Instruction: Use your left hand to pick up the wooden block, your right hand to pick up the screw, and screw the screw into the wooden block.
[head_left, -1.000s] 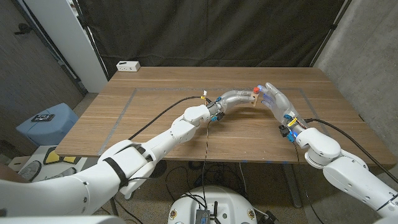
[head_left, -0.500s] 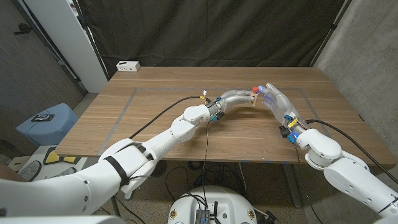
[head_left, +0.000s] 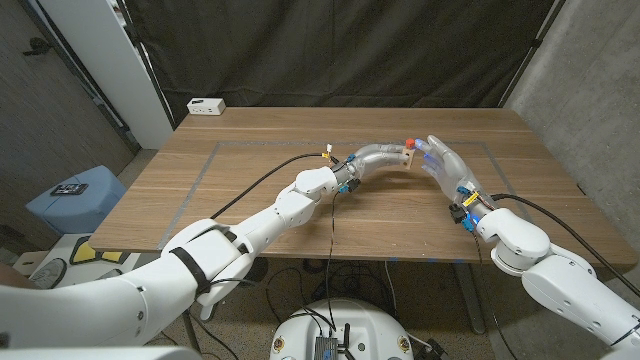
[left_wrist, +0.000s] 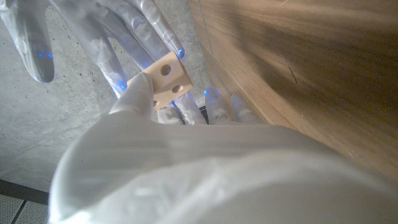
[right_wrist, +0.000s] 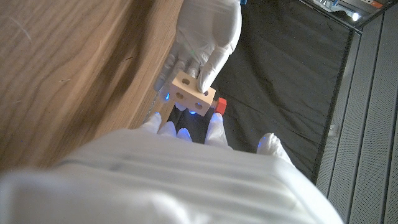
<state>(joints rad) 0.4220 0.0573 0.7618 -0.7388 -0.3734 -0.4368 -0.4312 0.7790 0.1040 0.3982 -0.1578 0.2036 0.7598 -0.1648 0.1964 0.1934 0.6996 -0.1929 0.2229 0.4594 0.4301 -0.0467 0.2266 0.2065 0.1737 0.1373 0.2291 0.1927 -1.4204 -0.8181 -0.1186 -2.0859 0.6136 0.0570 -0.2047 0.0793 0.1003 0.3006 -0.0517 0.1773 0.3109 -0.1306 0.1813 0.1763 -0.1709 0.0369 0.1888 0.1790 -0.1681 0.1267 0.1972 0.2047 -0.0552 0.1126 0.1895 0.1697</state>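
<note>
Table: wooden top, and both of your arms meet above its far middle; the white power strip sits well apart at the far left corner.

Left hand: you are pinching the wooden block at the fingertips, lifted off the table. In the right wrist view the block shows its drilled face with holes turned toward your right hand, which looks like the reason for holding it by one end: the holes stay uncovered.

Right hand: just beside the block on its right, fingers reaching toward it. The red screw sits at the block's top end, touching or nearly so; in the right wrist view the red head lies right by your fingertips. You are not pinching it; the hand is open.

Judgement: threading stage; whether the screw has entered a hole cannot be told.
</note>
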